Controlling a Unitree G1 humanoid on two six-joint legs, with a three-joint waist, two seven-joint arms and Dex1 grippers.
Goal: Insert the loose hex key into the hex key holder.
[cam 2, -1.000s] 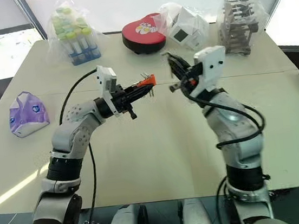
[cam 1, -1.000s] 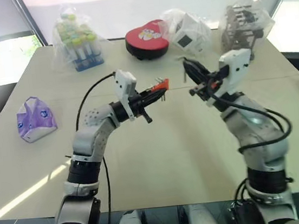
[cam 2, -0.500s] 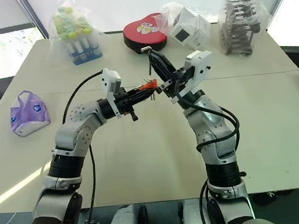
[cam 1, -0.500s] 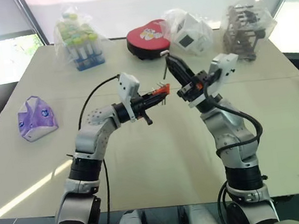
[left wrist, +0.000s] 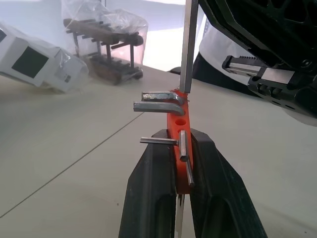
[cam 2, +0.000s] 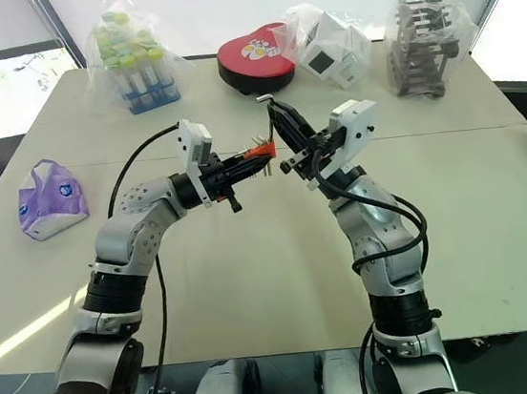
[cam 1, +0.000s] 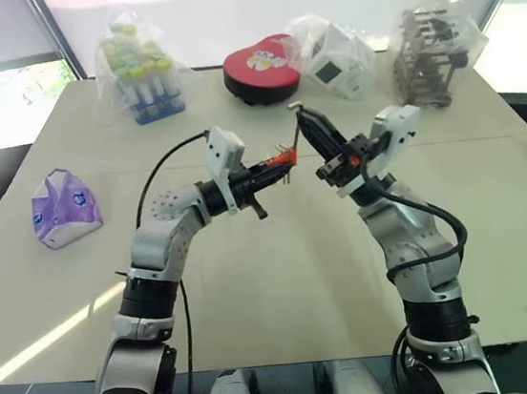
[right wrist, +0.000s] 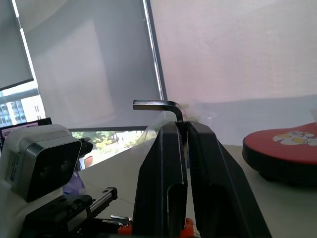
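**Key at the holder's top hole**

Your left gripper (left wrist: 181, 144) is clamped on the holder (left wrist: 178, 148), above the surface. Your right gripper (right wrist: 182, 126) pinches the key (left wrist: 188, 44) near its bend, shaft touching the holder's end. It's thin, stiff and probably slippery; keep it straight.

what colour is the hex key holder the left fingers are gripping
Orange-red. The hex key holder shows best in the left wrist view, clamped between the black left fingers.

Beige table (cam 1: 283, 281); purple pouch (cam 1: 62, 208); bagged items (cam 1: 138, 73)
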